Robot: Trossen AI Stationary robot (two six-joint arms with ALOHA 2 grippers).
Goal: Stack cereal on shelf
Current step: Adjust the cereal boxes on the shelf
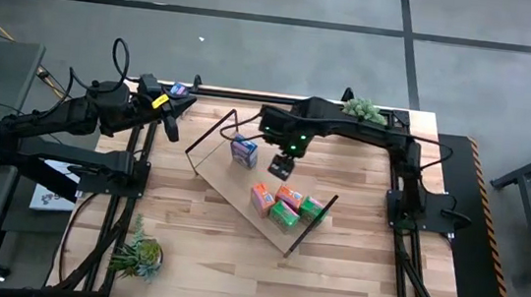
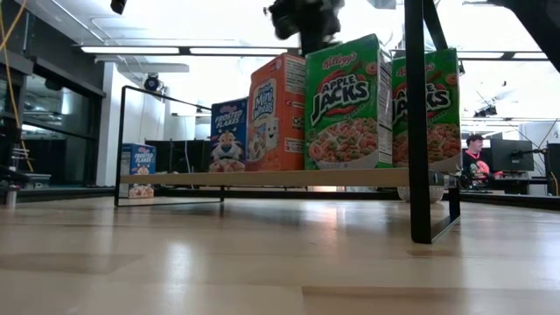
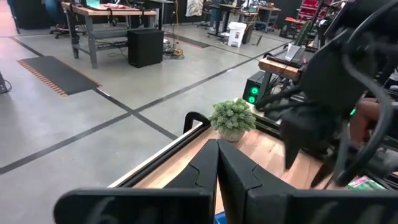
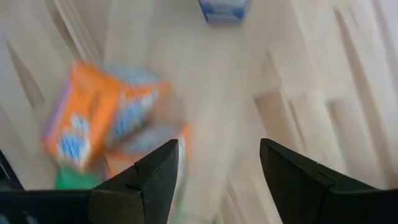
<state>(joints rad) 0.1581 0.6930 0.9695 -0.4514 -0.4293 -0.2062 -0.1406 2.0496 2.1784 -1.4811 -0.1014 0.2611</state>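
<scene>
My left gripper (image 1: 174, 99) waits at the table's far left edge, well apart from the shelf (image 1: 241, 190), its fingers (image 3: 214, 168) pressed together on nothing. The shelf lies slantwise across the middle of the table (image 1: 351, 276), black wire frames at both ends. Toward its far-left end a blue Frosted Flakes box (image 1: 243, 150) stands alone. Toward its other end the rest of the cereal stands clustered: an orange Mini-Wheats box (image 2: 276, 112), another orange box (image 2: 228, 135) behind it, and two green Apple Jacks boxes (image 2: 347, 103) side by side. My right gripper (image 1: 280, 166) hangs above the shelf between the lone blue box and the cluster, jaws spread wide, holding nothing. A small potted plant (image 1: 139, 254) sits off the shelf near the table's front left corner, another (image 1: 363, 109) at the back right.
</scene>
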